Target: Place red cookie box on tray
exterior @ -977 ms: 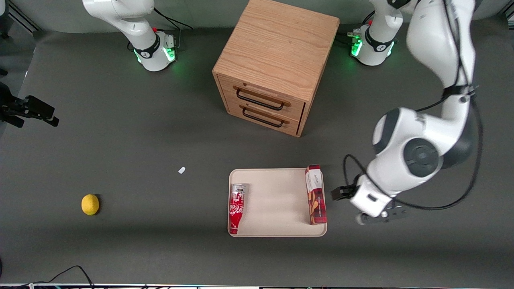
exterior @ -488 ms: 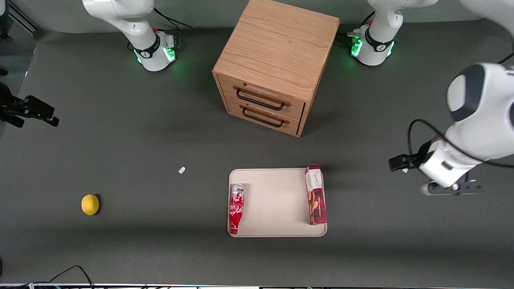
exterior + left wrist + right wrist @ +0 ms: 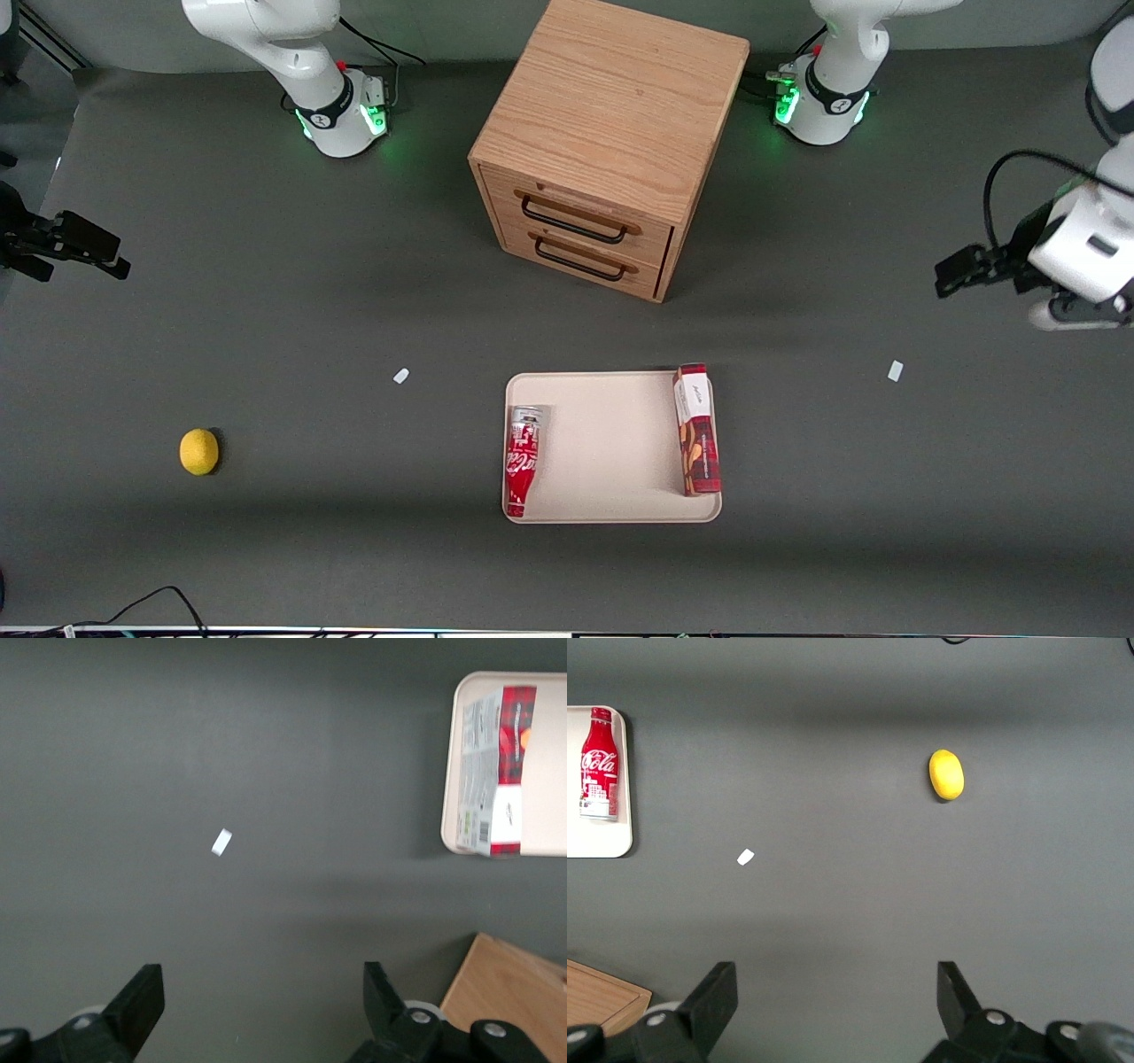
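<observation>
The red cookie box (image 3: 696, 430) lies flat on the beige tray (image 3: 611, 443), along the tray's edge toward the working arm's end, its white end pointing toward the cabinet. The left wrist view shows the same box (image 3: 505, 771) resting on the tray (image 3: 551, 753). My gripper (image 3: 1076, 315) hangs high above the table at the working arm's end, well away from the tray. In the wrist view the gripper (image 3: 261, 979) is open, with only bare table between its fingers (image 3: 142, 1001).
A red Coca-Cola bottle (image 3: 523, 461) lies on the tray's edge toward the parked arm. A wooden two-drawer cabinet (image 3: 611, 142) stands farther from the front camera than the tray. A lemon (image 3: 198, 451) sits toward the parked arm's end. Small white scraps (image 3: 895, 370) (image 3: 401, 376) lie on the table.
My arm has swung away from the tray toward the working arm's end and farther from the front camera. The cookie box stays where it was on the tray.
</observation>
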